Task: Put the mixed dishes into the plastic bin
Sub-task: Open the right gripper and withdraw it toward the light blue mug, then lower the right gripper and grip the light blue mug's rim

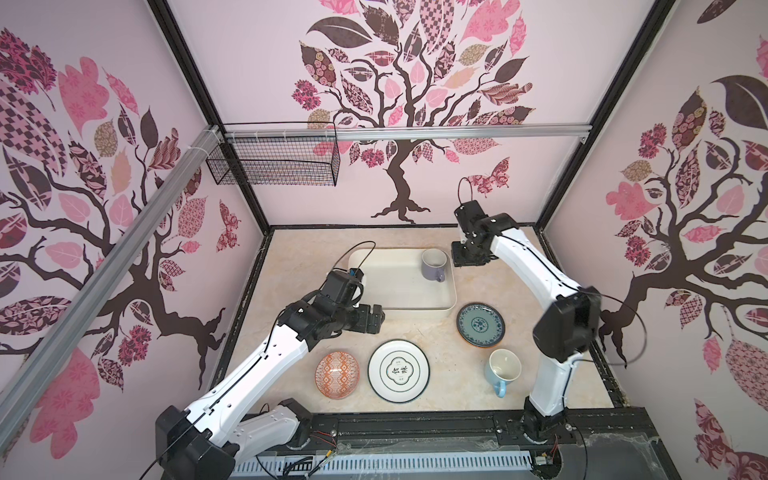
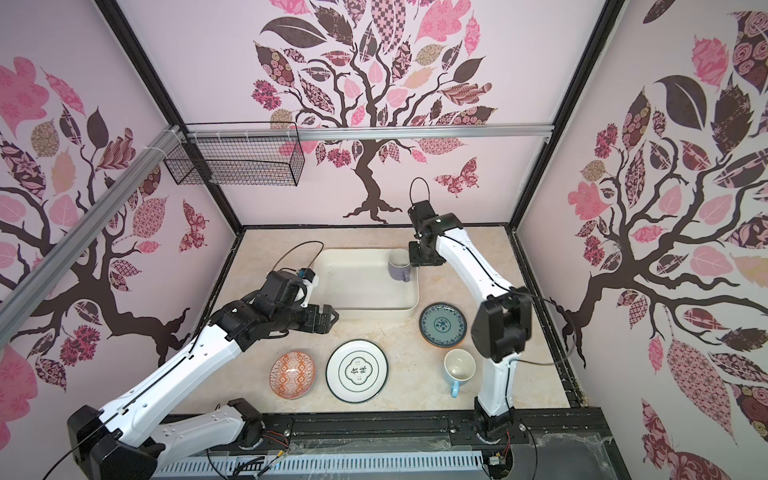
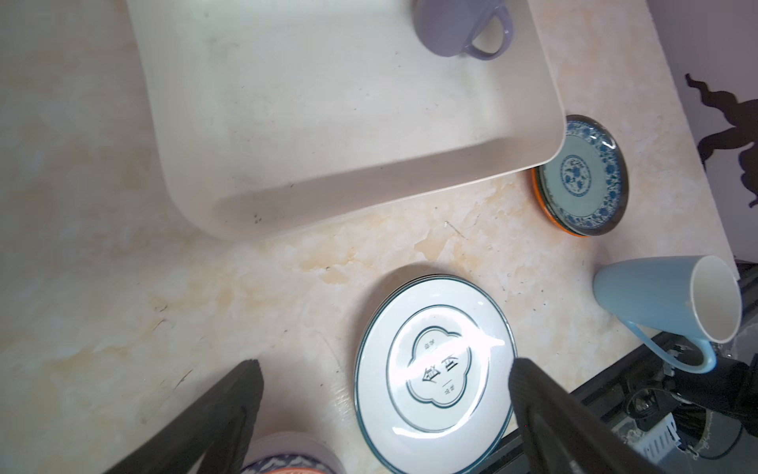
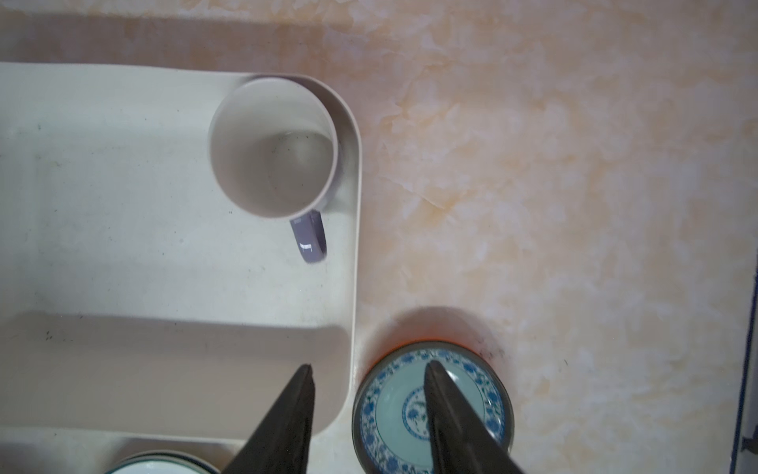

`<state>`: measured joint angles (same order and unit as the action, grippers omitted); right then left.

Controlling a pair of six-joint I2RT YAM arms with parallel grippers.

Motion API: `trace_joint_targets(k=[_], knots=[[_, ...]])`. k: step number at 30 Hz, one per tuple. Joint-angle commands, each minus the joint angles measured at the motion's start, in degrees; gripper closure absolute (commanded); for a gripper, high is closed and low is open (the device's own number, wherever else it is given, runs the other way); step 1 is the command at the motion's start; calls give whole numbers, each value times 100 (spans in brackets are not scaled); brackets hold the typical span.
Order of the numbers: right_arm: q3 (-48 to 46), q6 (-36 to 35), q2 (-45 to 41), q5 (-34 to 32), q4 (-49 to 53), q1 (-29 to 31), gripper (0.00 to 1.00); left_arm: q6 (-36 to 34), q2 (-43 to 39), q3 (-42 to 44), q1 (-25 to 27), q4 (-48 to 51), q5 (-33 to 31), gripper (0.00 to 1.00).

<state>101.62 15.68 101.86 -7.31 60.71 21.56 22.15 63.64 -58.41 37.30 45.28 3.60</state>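
The plastic bin [image 1: 395,282] sits toward the far edge of the tabletop [image 1: 307,266], with the lavender mug [image 1: 434,264] upright in its far right corner. The right gripper [image 4: 369,369] hangs beside the mug, part-open and empty. The left gripper [image 3: 385,363] gapes wide by the bin's near left corner. One dish is in, I'd say. The next move calls for gripping the teal patterned plate [image 1: 481,324] by its rim.

Both top views look steeply down from high over the near edge, covering the whole tabletop [image 1: 444,365]. The left wrist camera looks obliquely, close, toward the right; the right wrist camera apparently points straight down. Both wrist views share the plastic bin [image 3: 287,123] [image 4: 123,205], lavender mug [image 3: 447,28] [image 4: 270,147] and teal patterned plate [image 3: 582,176] [image 4: 389,414].
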Motion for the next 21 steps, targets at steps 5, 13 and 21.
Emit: trace_joint_targets(k=[5, 13, 21], knots=[[-2076, 862, -2131, -579, 848, 17, 52, 395, 556, -315, 1245, -869, -136, 2], [-2873, 1572, -3306, -573, 1526, 16, 53, 390, 1315, -871, 2422, -1220, -521, 2], [-3986, 2329, -4305, -222, 1518, 16, 54, 317, 1502, -870, 2711, -1283, -570, 2]])
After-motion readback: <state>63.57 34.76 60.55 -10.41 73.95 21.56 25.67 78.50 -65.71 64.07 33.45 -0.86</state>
